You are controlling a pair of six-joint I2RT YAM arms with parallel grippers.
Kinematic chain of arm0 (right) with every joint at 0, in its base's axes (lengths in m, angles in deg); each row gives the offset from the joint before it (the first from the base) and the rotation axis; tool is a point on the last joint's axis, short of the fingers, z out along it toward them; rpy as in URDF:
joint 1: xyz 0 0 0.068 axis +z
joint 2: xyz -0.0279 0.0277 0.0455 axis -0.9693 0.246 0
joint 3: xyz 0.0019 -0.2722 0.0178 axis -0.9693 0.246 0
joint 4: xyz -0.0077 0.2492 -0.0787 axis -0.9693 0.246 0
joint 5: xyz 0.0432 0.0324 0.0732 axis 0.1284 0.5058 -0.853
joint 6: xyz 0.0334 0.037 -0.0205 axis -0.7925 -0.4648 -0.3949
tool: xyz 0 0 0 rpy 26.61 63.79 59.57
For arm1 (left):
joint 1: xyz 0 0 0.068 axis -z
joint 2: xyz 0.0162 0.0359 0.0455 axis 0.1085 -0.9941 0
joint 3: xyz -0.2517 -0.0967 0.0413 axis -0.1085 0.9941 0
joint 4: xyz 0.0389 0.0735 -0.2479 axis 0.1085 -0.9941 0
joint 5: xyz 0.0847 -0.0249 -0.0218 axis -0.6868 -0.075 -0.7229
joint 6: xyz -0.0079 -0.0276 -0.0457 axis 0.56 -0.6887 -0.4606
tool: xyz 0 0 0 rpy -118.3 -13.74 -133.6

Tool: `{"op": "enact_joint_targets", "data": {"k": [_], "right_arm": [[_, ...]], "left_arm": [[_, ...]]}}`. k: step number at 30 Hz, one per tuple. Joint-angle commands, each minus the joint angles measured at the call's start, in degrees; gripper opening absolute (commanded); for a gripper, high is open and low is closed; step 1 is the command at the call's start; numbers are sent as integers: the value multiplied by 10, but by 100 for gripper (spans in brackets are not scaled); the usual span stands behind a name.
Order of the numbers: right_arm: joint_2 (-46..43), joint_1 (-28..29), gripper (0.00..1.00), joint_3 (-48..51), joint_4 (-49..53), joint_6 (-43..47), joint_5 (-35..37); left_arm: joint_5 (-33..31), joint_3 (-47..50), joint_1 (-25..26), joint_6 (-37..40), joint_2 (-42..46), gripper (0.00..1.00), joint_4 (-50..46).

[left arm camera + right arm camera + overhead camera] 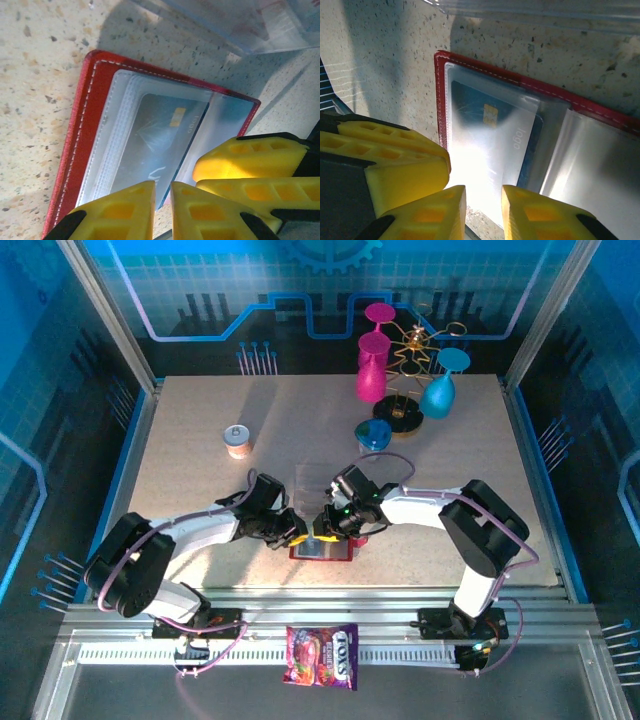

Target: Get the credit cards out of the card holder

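The dark red card holder (322, 550) lies open near the table's front edge, its clear pockets up (82, 125) (440, 100). A dark blue credit card (160, 125) (485, 130) with a gold chip sits askew in a pocket. My left gripper (298, 535) (162, 192) comes in from the left. Its jaws stand almost together, with the card's lower corner in the narrow slit between them. My right gripper (325, 525) (483, 195) is right beside it, jaws a finger's width apart over the pocket's near edge. Nothing is visibly pinched there.
A clear acrylic tray (318, 485) (250, 25) (545, 10) lies just behind the card holder. Farther back are a small can (238, 441), a blue dish (373, 434) and a wire rack with pink and teal goblets (400, 380). A candy bag (322, 655) lies on the front rail.
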Motion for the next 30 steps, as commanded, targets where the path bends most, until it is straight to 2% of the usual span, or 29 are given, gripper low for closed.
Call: {"op": "enact_joint_targets", "data": {"k": [1, 30], "right_arm": [[9, 7, 27, -4, -7, -6, -9], [27, 9, 30, 0, 14, 7, -8]], "left_arm": [[-6, -2, -4, 18, -10, 16, -22], [-11, -5, -3, 21, -14, 16, -31]]}}
